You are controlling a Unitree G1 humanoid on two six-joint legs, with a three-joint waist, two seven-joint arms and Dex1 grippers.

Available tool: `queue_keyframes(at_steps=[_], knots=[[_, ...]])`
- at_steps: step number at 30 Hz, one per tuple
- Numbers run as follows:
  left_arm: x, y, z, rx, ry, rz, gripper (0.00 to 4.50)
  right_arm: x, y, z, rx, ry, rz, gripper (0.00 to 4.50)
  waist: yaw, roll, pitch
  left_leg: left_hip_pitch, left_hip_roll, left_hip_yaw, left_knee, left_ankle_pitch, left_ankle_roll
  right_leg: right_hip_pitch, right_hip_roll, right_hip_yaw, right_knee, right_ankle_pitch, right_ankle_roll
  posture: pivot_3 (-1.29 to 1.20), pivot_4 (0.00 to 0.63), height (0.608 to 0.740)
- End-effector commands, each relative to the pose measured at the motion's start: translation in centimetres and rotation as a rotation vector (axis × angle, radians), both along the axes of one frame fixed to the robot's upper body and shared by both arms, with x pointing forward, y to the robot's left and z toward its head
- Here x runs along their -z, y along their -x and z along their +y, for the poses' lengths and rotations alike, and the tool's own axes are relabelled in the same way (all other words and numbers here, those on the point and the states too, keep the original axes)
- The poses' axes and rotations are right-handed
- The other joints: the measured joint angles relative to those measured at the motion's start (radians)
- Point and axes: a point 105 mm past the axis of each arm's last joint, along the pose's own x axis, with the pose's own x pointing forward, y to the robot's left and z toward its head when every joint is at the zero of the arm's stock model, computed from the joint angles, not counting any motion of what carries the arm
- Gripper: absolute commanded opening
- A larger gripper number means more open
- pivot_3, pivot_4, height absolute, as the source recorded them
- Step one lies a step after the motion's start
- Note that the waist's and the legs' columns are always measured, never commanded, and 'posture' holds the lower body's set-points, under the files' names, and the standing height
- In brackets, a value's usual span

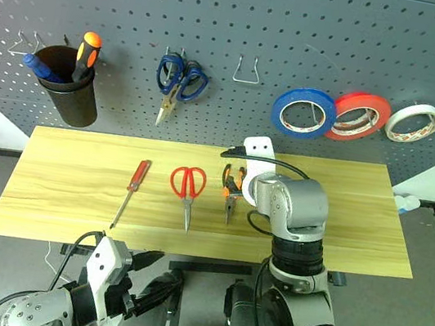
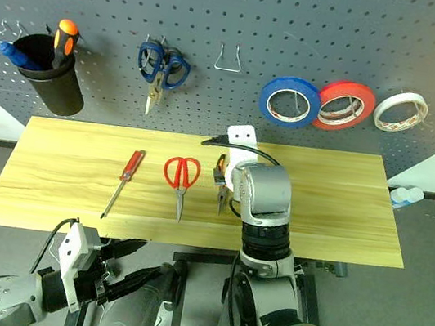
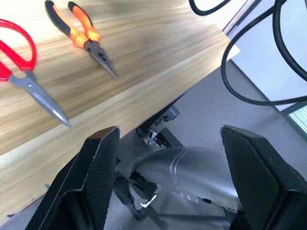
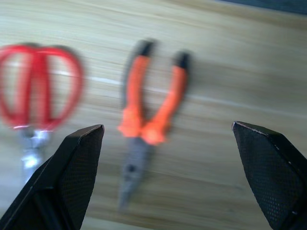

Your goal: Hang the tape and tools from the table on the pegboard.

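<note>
The blue tape (image 1: 303, 112) hangs on a hook of the dark grey pegboard (image 1: 248, 19). On the wooden table (image 1: 74, 182) lie a red-handled screwdriver (image 1: 131, 191), red scissors (image 1: 187, 187) and orange-and-black pliers (image 4: 148, 124), side by side. My right gripper (image 4: 165, 129) hovers open above the pliers with nothing between its fingers; my right wrist hides part of the pliers in the head views. My left gripper (image 3: 170, 132) is open and empty, low in front of the table's near edge, pointing towards the scissors and pliers.
On the pegboard hang a black cup (image 1: 70, 90) holding an orange-and-black screwdriver, blue scissors (image 1: 179, 78), a bare wire hook (image 1: 247, 72), a red-orange tape roll (image 1: 360, 117) and a white tape roll (image 1: 413, 122). Black cables loop beside my right wrist.
</note>
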Motion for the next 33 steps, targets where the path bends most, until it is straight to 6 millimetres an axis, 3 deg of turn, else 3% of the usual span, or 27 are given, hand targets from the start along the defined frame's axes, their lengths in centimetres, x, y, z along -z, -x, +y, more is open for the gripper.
queue_keyframes(at_steps=[1,9,15,33], knots=[[-0.5,0.6,-0.3,0.008,0.011,-0.016,3.51,-0.2,1.1,5.4,-0.08,-0.119,0.001,4.48,-0.006,0.0,0.0,0.0,0.0,0.001,0.0,0.0,0.0,0.001,0.0,0.001,0.002,0.0,0.0,-0.11,0.299,0.68],[-0.6,1.1,-0.5,0.009,0.013,-0.004,3.51,0.5,-0.1,6.1,-0.033,-0.108,-0.005,4.48,-0.006,0.0,0.0,0.0,0.001,0.002,0.003,0.001,-0.001,-0.001,0.0,0.002,0.007,-0.001,-0.001,-0.11,0.317,0.68],[-0.8,1.6,-0.4,0.004,0.009,0.004,3.51,0.8,0.3,7.9,-0.06,-0.13,0.004,4.48,-0.006,0.0,0.0,0.0,0.001,0.002,0.002,0.001,-0.001,-0.001,0.0,0.002,0.008,-0.001,-0.001,-0.09,0.329,0.68],[-1.1,3.0,-0.7,-0.04,0.014,0.029,3.51,1.1,0.5,10.1,-0.119,-0.135,0.01,4.48,-0.002,0.0,0.002,-0.002,0.002,0.002,0.003,0.001,-0.001,-0.001,0.0,0.002,0.007,-0.001,-0.002,-0.07,0.363,0.68]])
